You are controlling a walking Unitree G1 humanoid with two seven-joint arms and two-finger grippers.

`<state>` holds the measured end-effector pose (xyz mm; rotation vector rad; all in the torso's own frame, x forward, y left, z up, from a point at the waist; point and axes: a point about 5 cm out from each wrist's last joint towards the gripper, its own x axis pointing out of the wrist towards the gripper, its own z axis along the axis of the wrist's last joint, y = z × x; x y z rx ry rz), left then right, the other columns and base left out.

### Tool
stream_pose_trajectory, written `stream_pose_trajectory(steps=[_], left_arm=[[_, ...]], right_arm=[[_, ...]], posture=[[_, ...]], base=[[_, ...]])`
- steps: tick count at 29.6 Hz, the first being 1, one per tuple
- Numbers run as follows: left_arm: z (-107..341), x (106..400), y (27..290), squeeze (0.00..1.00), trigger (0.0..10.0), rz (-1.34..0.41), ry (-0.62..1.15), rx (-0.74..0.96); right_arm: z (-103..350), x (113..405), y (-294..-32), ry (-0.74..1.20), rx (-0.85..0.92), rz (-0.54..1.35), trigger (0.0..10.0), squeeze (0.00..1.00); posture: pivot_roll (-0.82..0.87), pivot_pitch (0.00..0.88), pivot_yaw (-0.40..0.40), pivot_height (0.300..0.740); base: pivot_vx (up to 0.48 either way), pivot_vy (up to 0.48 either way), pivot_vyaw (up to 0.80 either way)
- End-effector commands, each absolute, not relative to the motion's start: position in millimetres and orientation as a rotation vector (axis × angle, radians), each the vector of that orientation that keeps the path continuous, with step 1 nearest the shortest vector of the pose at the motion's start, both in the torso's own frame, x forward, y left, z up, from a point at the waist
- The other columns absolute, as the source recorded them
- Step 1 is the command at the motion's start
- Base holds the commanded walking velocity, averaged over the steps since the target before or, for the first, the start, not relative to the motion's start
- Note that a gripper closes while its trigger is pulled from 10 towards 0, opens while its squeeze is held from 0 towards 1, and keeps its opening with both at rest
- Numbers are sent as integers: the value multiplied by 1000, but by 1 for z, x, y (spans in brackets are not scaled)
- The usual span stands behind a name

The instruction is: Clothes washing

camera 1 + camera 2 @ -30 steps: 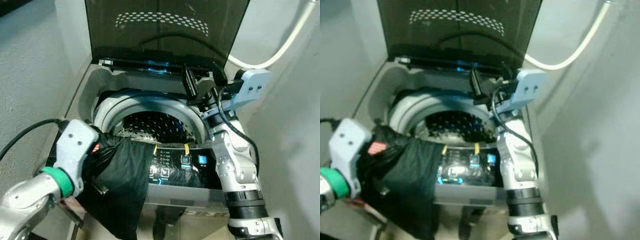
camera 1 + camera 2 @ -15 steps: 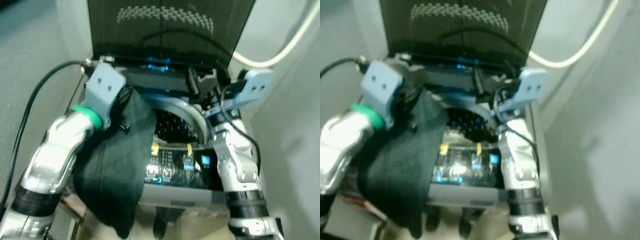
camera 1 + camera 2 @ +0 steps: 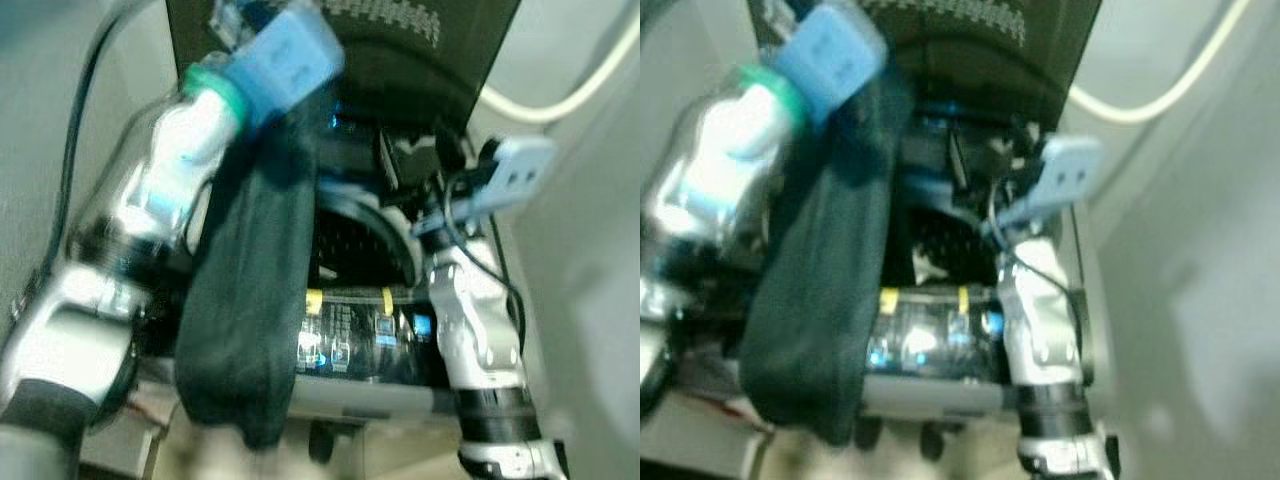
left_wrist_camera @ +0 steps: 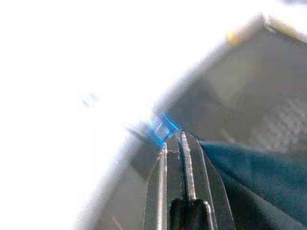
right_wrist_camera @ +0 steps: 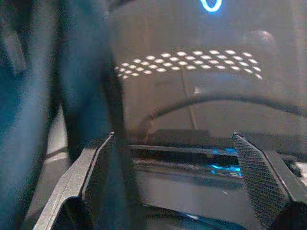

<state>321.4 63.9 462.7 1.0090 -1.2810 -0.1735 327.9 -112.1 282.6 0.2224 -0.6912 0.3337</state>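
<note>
Left gripper (image 4: 175, 143) is clamped on the black garment (image 3: 250, 300), dangling it above the washing machine drum (image 3: 355, 240). Right gripper (image 5: 177, 177) sits spread wide by the drum's back rim.

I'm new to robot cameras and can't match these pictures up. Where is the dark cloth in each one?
Left eye view: the dark cloth hangs down left of centre, over the washer's front edge.
Right eye view: the same long hanging strip, on the left.
Left wrist view: bluish cloth beside the closed fingers.
Right wrist view: the dark fold at the side.
Shared landmark: the raised lid's dotted patch.
</note>
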Motion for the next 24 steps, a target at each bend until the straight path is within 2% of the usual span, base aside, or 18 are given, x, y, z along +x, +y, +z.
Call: stream_pose_trajectory(steps=[1, 4, 6, 7, 10, 11, 12, 13, 17, 18, 21, 24], left_arm=[[454, 322, 56, 0, 0, -176, -1349, 1086], [456, 319, 53, 0, 0, -162, -1393, 1102], [450, 327, 52, 0, 0, -213, -1336, 1098], [440, 336, 54, 0, 7843, -284, -1232, 1023], [440, 336, 54, 0, 7843, -284, -1232, 1023], [424, 349, 56, 0, 10000, -397, -1078, 926], [404, 360, 61, 0, 10000, -539, -895, 780], [389, 364, 64, 600, 10000, -646, -807, 691], [381, 366, 67, 600, 10000, -706, -768, 648], [376, 366, 71, 1000, 10000, -742, -733, 585], [373, 363, 76, 1000, 10000, -770, -721, 519], [369, 346, 85, 1000, 10000, -805, -742, 419]], right_arm=[[283, 325, -117, -699, 215, 317, 10000, 0], [283, 324, -117, -701, 213, 314, 10000, 0], [284, 324, -118, -704, 210, 312, 10000, 0], [284, 325, -119, -706, 209, 311, 10000, 0], [284, 325, -119, -706, 209, 311, 10000, 0], [285, 325, -119, -708, 207, 312, 10000, 0], [286, 326, -119, -710, 205, 317, 10000, 0], [287, 327, -118, -712, 205, 321, 10000, 0], [288, 327, -118, -712, 205, 323, 10000, 0], [288, 328, -117, -713, 206, 325, 10000, 0], [288, 327, -117, -713, 208, 325, 10000, 0], [288, 327, -117, -713, 212, 323, 10000, 0]], posture=[[14, 159, 6, 740], [14, 159, 6, 740], [8, 151, 8, 740], [7, 144, 0, 740], [7, 144, 0, 740], [8, 142, -1, 740], [14, 136, -7, 740], [23, 131, -9, 740], [27, 127, -8, 740], [30, 123, -7, 740], [32, 120, -5, 740], [42, 113, -4, 740]], base=[[0, 0, 0], [0, 0, 0], [0, 0, 0], [0, 0, 0], [0, 0, 0], [0, 0, 0], [0, 0, 0], [0, 0, 0], [0, 0, 0], [0, 0, 0], [0, 0, 0], [0, 0, 0]])
